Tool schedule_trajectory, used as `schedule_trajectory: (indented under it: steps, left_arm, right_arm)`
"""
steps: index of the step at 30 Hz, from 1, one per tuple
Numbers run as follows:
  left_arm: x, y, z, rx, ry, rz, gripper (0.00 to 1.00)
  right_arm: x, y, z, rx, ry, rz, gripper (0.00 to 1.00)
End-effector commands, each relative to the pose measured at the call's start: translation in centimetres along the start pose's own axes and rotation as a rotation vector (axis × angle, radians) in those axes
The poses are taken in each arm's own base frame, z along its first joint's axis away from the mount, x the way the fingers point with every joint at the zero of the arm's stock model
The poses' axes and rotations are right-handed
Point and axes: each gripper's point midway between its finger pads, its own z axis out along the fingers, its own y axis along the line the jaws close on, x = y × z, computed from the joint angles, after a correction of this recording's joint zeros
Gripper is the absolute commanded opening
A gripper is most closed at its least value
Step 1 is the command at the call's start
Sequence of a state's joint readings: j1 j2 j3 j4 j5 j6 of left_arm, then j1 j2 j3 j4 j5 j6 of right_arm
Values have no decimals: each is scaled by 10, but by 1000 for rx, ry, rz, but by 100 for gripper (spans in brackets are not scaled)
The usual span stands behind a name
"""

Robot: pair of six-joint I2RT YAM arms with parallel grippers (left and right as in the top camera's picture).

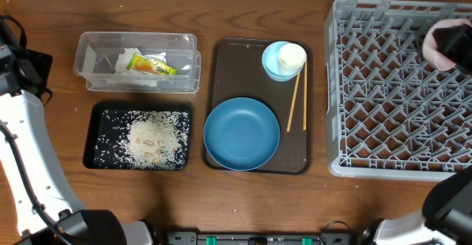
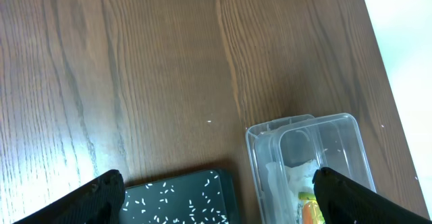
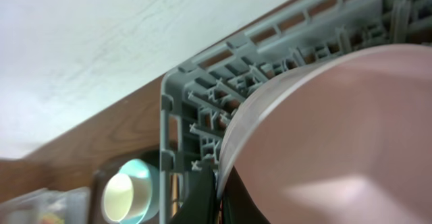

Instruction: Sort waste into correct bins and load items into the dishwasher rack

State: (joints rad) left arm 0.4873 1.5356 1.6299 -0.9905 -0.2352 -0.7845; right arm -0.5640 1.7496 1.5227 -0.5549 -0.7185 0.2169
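Pinkish-white bowl (image 3: 324, 136) pinched at its rim by the right claw (image 3: 217, 193) — stand it on edge between pegs of the grey plastic lattice rack (image 1: 391, 90) beneath before releasing; the left claw (image 2: 219, 197) gapes wide.

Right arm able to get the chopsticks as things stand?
Probably not yet: its jaws are shut on a pale bowl over the rack. The chopsticks lie uncovered on the brown tray.
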Motion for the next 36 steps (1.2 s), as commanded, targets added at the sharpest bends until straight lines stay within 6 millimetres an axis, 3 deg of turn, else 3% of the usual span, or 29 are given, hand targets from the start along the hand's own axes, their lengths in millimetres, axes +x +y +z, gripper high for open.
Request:
schedule_trajectory:
  steps: [1,5,11,15,24,30,36]
  left_arm:
    - [-2,1,0,-7,-3,4,92]
    - [-2,1,0,-7,-3,4,92]
    - [-2,1,0,-7,-3,4,92]
    - [-2,1,0,-7,-3,4,92]
    - [-2,1,0,-7,-3,4,92]
    - [-2,1,0,-7,-3,4,92]
    - [-2,1,0,-7,-3,4,92]
  right_arm:
    - [5,-17,-5,-153,35,58,1]
    - [3,-64,-19,-156,11,154,1]
    - [-17,-87,-70,-276,-103,174,1]
    - [-19,-104,-92,-269,-143,210,1]
    - [-2,-111,-79,-280,-134,161,1]
    - [1,-85,-84,-554,-172,19,1]
    - [9,-97,-76,-586,-150,90,1]
